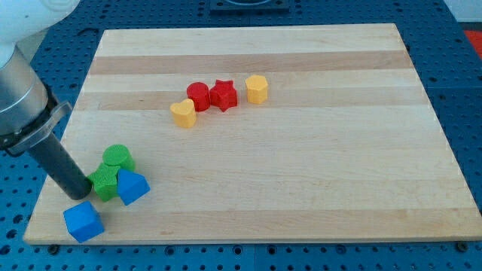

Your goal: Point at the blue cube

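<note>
The blue cube (pixel 83 220) lies near the board's bottom left corner. My tip (pixel 80 193) rests on the board just above it, touching or nearly touching the left side of a green block (pixel 105 181). A second blue block (pixel 132 187), wedge-like in shape, sits right of that green block. A green cylinder (pixel 118 159) stands just above them.
Near the board's upper middle lie a yellow block (pixel 183 114), a red cylinder (pixel 199 95), a red star (pixel 224 94) and a yellow hexagonal block (pixel 257 89). The wooden board (pixel 301 173) ends close to the blue cube at the left and bottom edges.
</note>
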